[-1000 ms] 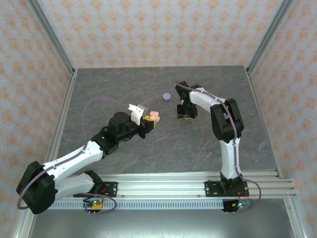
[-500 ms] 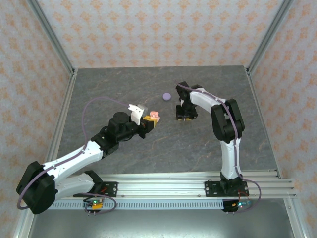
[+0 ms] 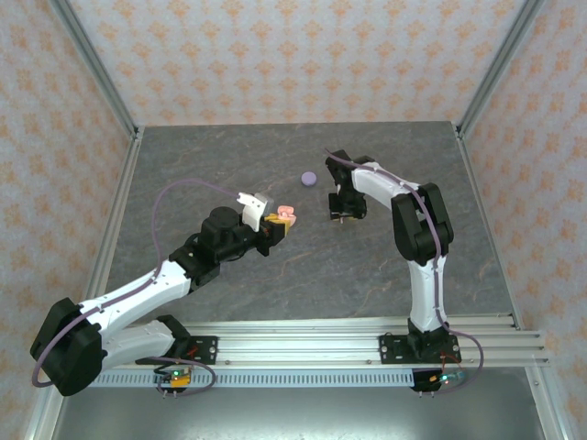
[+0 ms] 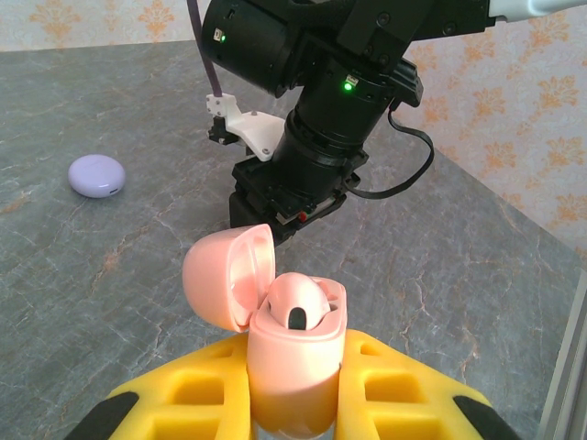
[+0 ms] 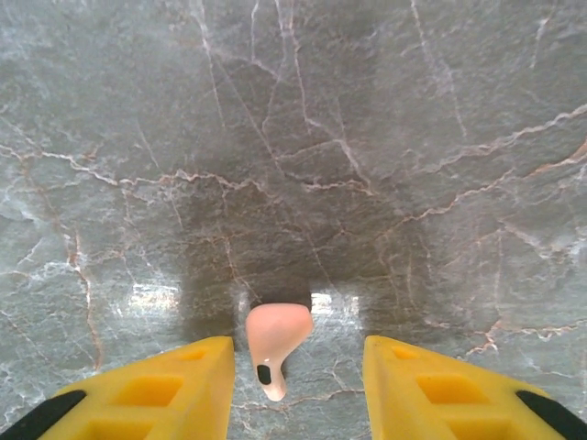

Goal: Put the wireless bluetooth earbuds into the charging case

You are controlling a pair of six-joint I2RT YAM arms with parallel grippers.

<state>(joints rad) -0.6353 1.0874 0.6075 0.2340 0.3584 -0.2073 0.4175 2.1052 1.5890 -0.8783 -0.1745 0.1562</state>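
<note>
My left gripper [image 4: 293,408] is shut on a pink charging case [image 4: 295,362], held upright with its lid [image 4: 227,278] hinged open to the left. One pink earbud [image 4: 298,307] sits in the case. In the top view the left gripper [image 3: 278,224] holds the case [image 3: 287,214] at mid-table. My right gripper [image 5: 298,371] points down at the table with its yellow fingers [image 5: 183,385] apart. A second pink earbud [image 5: 275,341] lies on the table between them, closer to the left finger. The right gripper [image 3: 341,214] stands just right of the case.
A pale purple round closed case [image 3: 310,179] lies on the grey marbled table [image 3: 275,275] behind the two grippers, also seen in the left wrist view as a disc [image 4: 96,175]. Patterned walls and metal posts ring the table. The right arm's wrist [image 4: 321,147] hangs close beyond the pink case.
The right gripper has shifted very slightly over the earbud. The left arm and the pink case have stayed where they were.
</note>
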